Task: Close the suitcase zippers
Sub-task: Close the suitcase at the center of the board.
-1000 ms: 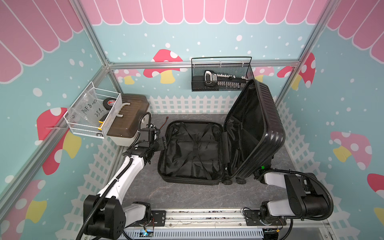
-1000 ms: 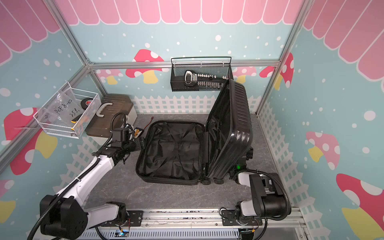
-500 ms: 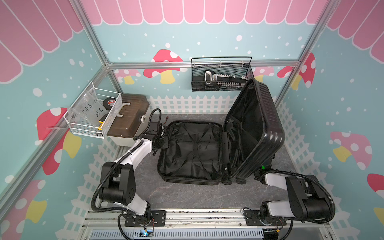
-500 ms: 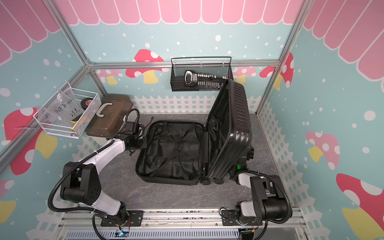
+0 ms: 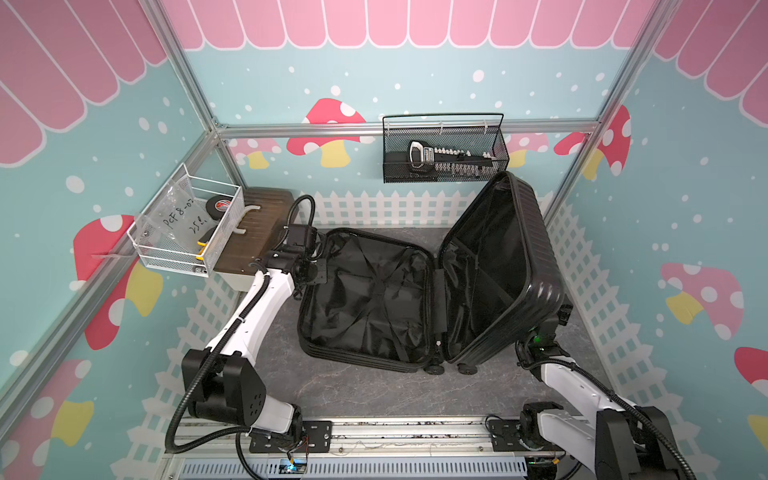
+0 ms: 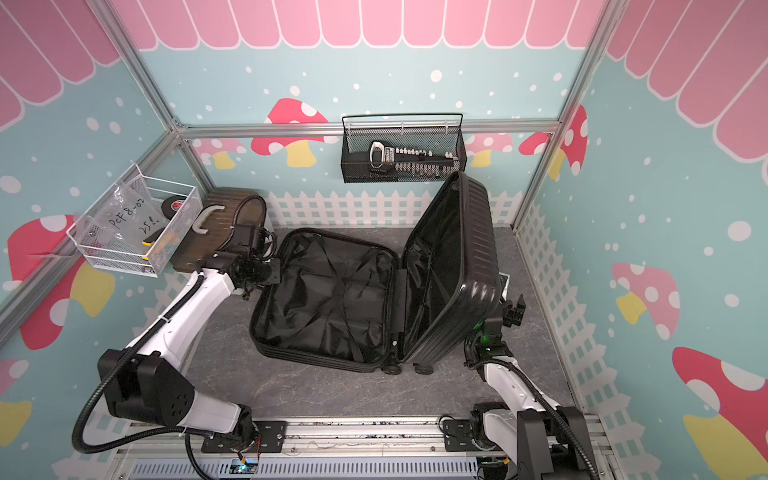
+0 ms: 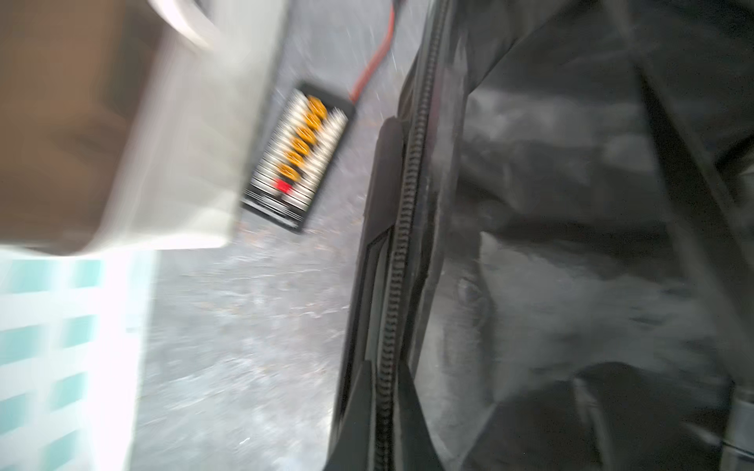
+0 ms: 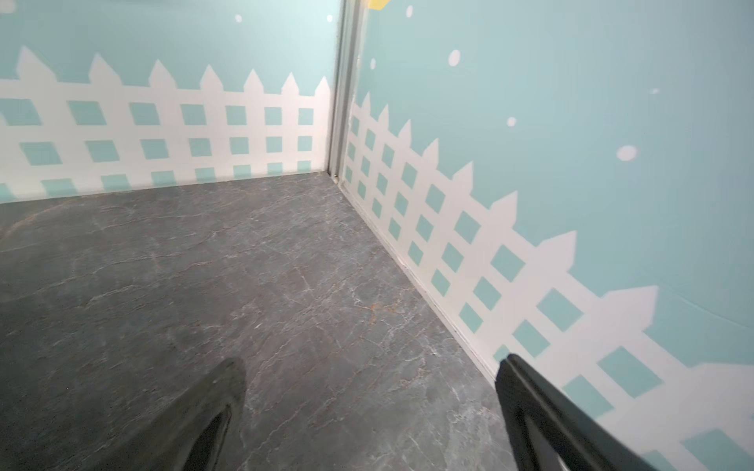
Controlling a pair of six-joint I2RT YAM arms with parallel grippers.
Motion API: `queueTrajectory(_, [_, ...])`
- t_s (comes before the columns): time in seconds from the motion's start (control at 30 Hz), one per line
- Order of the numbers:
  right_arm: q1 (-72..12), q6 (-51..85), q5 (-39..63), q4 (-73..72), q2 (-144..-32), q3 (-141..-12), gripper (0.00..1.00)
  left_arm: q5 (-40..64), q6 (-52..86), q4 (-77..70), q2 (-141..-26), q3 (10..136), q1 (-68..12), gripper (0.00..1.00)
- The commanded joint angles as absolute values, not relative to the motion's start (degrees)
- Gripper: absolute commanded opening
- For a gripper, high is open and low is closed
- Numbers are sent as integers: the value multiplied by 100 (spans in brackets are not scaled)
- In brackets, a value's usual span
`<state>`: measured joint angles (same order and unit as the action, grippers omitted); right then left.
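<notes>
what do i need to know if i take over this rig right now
Left pincer: shut at the suitcase's left rim, seemingly on the zipper track; the wrist view is blurred.
Right pincer: open, empty, behind the raised shell, facing the tabletop.
Suitcase: wide open, one shell flat, the other raised near upright.
Done: nothing zipped.
Left: lower the raised shell, then zip round the rim.

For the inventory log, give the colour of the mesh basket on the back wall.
Black: the basket shows clearest in a top view.
</notes>
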<state>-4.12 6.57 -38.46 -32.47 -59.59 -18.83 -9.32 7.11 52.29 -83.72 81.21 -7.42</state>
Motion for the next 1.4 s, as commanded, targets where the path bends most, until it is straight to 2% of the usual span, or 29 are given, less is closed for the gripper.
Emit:
queueTrajectory(0.0, [-436, 747, -4573, -2665, -5675, -2087, 99, -1759, 573, 5663, -8031, 9098, -659, 0])
queueTrajectory(0.3, [-431, 566, -5013, -1635, -5525, -2765, 99, -2741, 154, 7190, -8597, 11801, -659, 0])
queueTrajectory(0.5, [-431, 619, -5317, -776, -5711, -3418, 99, -2843, 0, 7788, -9096, 13357, -728, 0])
queueTrajectory(0.6, [-430, 732, -5153, -229, -5691, -3790, 99, -2824, -4, 7893, -9231, 13756, -797, 0])
queueTrajectory(0.67, [-428, 792, -4587, 84, -5667, -3993, 99, -2771, -26, 7893, -9269, 13835, -847, 0])
queueTrajectory(0.8, [-431, 949, -2480, 737, -5832, -4352, 98, -2824, -18, 7900, -9355, 13893, -947, 0])
queueTrajectory(0.9, [-431, 1217, -1517, 1227, -6195, -4570, 97, -2839, -18, 7897, -9389, 13924, -982, 0])
queueTrajectory(1.0, [-431, 1240, -935, 1490, -6551, -4632, 91, -2830, -49, 7888, -9391, 13939, -1000, 0])
queueTrajectory(1.1, [-431, 1286, -437, 1718, -6844, -4619, 76, -2830, -62, 7893, -9403, 13957, -1002, 0])
queueTrajectory(1.2, [-430, 1412, -175, 1823, -7099, -4524, 66, -2814, -62, 7885, -9402, 13978, -1002, 0])
queueTrajectory(1.37, [-431, 1525, -88, 1876, -7344, -4427, 62, -2729, -44, 7888, -9420, 14032, -1028, 0])
